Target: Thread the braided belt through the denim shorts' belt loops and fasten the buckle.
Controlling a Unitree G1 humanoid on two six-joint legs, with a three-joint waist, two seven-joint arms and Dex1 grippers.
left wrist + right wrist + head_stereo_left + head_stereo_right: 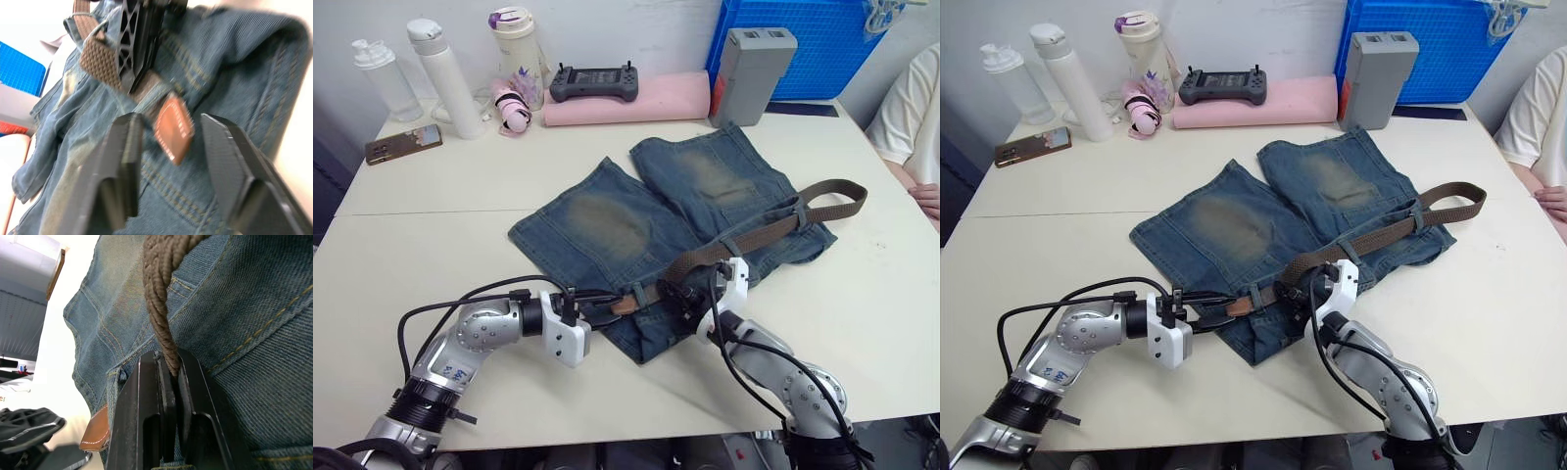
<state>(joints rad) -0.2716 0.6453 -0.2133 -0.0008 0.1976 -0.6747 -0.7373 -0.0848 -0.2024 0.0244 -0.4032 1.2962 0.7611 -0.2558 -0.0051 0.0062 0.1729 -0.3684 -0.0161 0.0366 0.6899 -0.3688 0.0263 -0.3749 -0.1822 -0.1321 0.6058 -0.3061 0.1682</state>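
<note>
The denim shorts point(636, 220) lie flat on the white table point(431, 255), waistband toward me. The braided belt point(759, 235) runs along the waistband under a belt loop point(800, 208) and curls back at the far right. Its flat brown tip point(172, 131) pokes out past another belt loop point(149, 88) near the shorts' left corner. My left gripper point(171, 120) is open, with one finger on each side of that tip and not touching it. My right gripper point(168, 367) is shut on the braided belt just right of the tip. I cannot make out the buckle.
Along the back edge stand bottles point(445, 78), a phone point(403, 145), a controller point(597, 81) on a pink roll, a grey box point(751, 73) and a blue crate point(813, 44). A person's sleeve and hand point(920, 147) show at the right edge.
</note>
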